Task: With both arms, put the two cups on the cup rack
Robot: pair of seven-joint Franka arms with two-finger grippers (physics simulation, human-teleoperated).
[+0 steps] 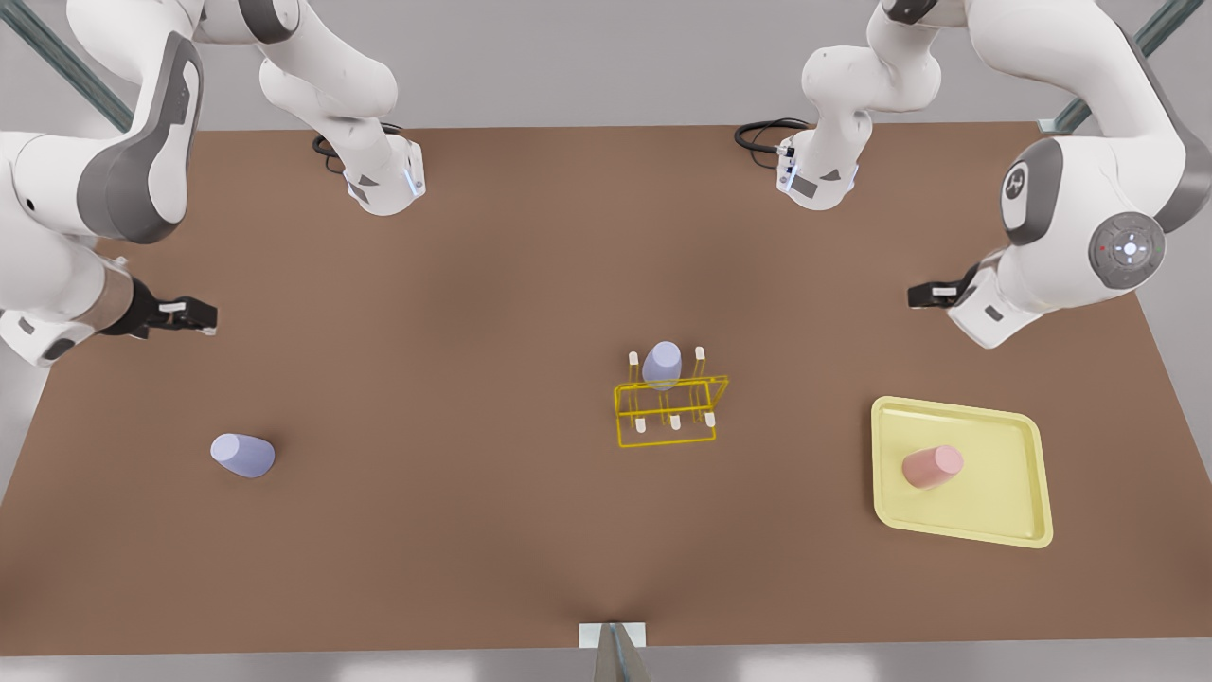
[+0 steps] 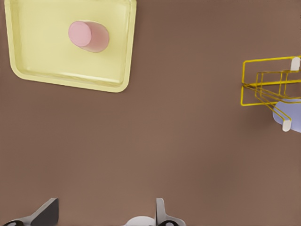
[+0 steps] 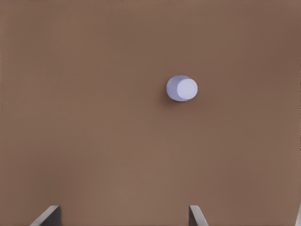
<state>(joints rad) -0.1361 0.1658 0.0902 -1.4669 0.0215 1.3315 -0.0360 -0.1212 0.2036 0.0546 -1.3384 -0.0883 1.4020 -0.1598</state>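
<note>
Two smooth tapered cups [image 1: 243,455] [image 1: 932,466] unracked

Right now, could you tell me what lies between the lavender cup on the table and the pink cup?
In the front view, the cup rack stands between lavender cup and pink cup.

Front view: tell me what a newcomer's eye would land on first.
The bright yellow rack mid-table, with a lavender cup already on a peg. Next, the pink cup on the pale yellow tray at the front view's right, and a second lavender cup alone at the left.
</note>
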